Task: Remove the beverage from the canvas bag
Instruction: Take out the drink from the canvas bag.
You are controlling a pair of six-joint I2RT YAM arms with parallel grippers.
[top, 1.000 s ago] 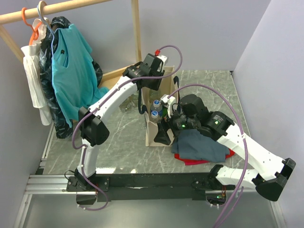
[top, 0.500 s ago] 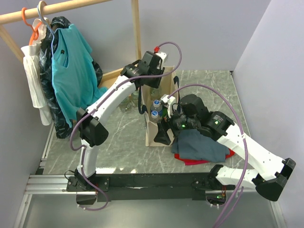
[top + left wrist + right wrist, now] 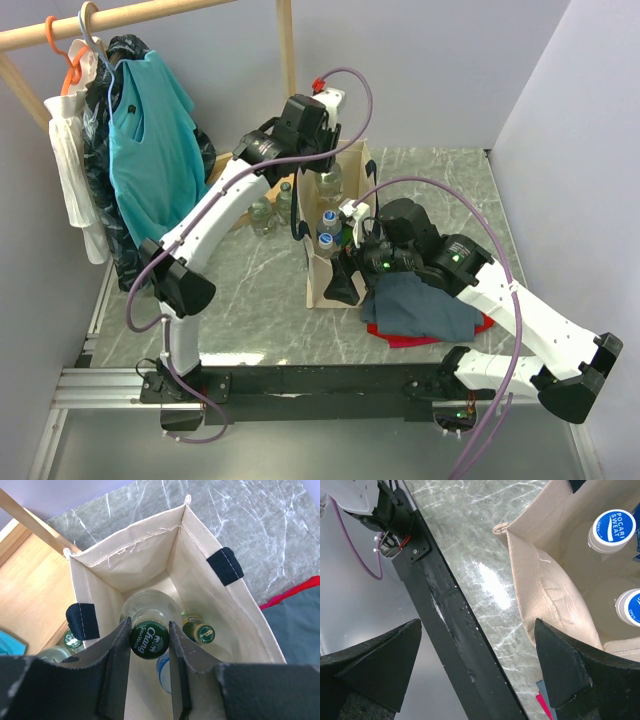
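- The clear glass bottle with a dark green cap [image 3: 149, 641]: its body shows below the fingers [image 3: 115, 670] of the left end effector [image 3: 149, 626], inside the tall beige canvas bag [image 3: 150, 555].
- The blue-capped plastic bottle [image 3: 162, 667]: mostly behind one finger.
- The lower blue-and-white bottle cap [image 3: 630, 607]: cut off by the right wrist view's edge.
- The red cloth [image 3: 390, 337]: largely under the folded grey-blue cloth [image 3: 420, 305].

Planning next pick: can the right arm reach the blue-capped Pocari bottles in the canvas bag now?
Probably yes. The right gripper is open outside the near wall of the canvas bag, and the Pocari bottles stand uncovered at its open top. The left gripper, shut on the Chang bottle, sits toward the far end.
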